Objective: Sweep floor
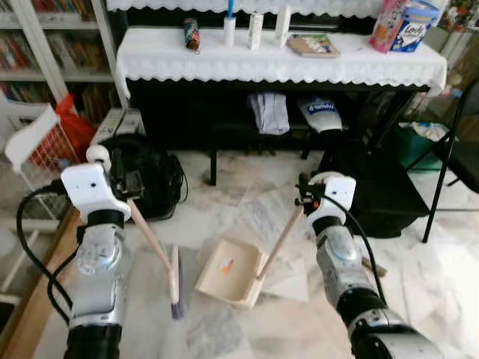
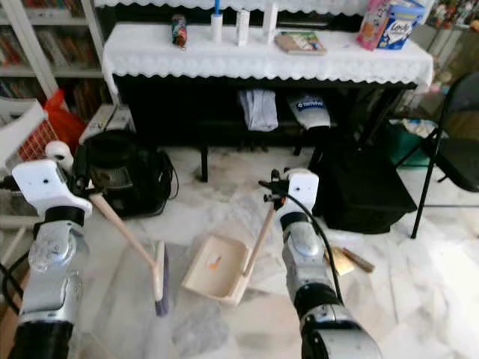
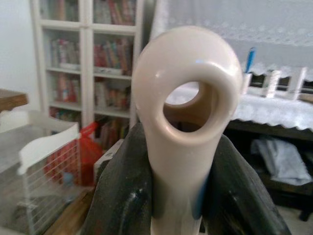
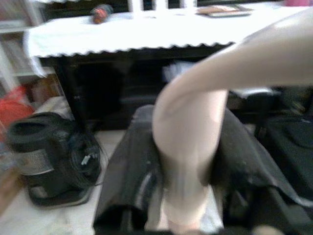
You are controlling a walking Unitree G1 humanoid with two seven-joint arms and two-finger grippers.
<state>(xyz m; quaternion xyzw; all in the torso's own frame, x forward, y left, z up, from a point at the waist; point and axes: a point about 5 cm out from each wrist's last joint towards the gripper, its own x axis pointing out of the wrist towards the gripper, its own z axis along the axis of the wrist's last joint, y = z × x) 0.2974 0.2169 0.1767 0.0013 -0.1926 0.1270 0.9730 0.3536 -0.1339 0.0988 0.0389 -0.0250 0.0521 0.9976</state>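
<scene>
While the dustpan (image 1: 228,271) is steadied on the floor tiles by its handle, clamped in the right end effector (image 4: 188,161), the broom (image 1: 175,283) just left of the dustpan is clamped in the left end effector (image 3: 183,166), bristles down, apparently for sweeping debris into it

Head cameras look forward and down from above both arms, sharing the marble floor (image 1: 247,206), dustpan (image 1: 228,271) and the black piano (image 2: 247,105) under its lace cloth. Left wrist camera sits tight against the broom handle (image 3: 188,117), facing bookshelves (image 3: 93,58). Right wrist camera, equally close, faces the piano and the black appliance (image 4: 54,156) both head views catch.
</scene>
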